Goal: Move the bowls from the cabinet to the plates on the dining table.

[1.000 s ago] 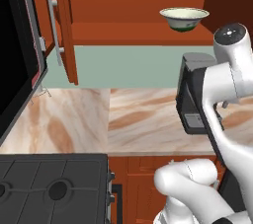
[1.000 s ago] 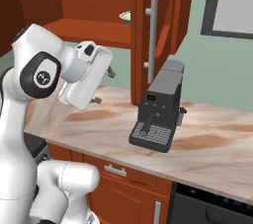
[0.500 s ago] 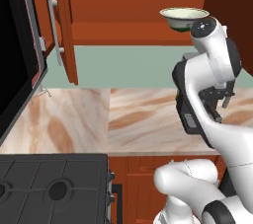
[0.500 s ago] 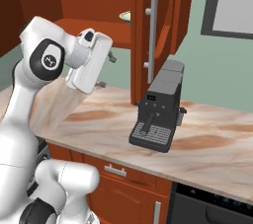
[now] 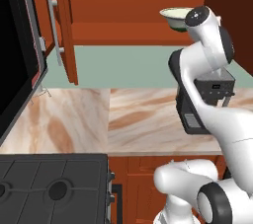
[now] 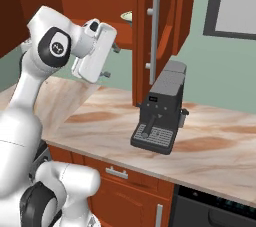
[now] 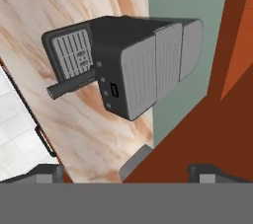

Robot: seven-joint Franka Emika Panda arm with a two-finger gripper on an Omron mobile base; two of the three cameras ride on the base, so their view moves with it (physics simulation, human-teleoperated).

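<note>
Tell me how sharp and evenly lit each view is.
Left base view: flat, even rendered light, crisp edges, the cream bowl with green band clear on the shelf. Right base view: sharp, soft shadow under the black coffee machine. Hand view: rolled sideways, machine sharp, no glare.

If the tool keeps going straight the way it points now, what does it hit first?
Most likely the black coffee machine on the marble counter: it sits centred ahead of the open tool in the hand view. Depth is unclear; the red-brown cabinet door lies close alongside.
</note>
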